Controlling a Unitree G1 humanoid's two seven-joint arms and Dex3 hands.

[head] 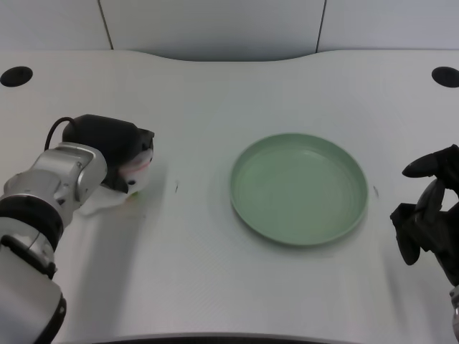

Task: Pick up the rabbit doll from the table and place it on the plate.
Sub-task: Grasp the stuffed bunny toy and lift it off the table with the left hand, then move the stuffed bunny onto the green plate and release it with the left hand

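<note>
My left hand point(115, 147) lies at the left of the table, its black fingers wrapped over the rabbit doll point(135, 170). Only a bit of the doll's white and pink body shows under and beside the fingers; the hand hides most of it. The doll looks to be at table level. The green plate point(299, 187) sits to the right of centre, with nothing on it, well apart from the hand.
My right hand point(430, 211) hangs idle at the right edge, just right of the plate. Two dark round holes point(16, 76) point(445, 77) mark the table's far corners. The table's curved back edge runs below a grey wall.
</note>
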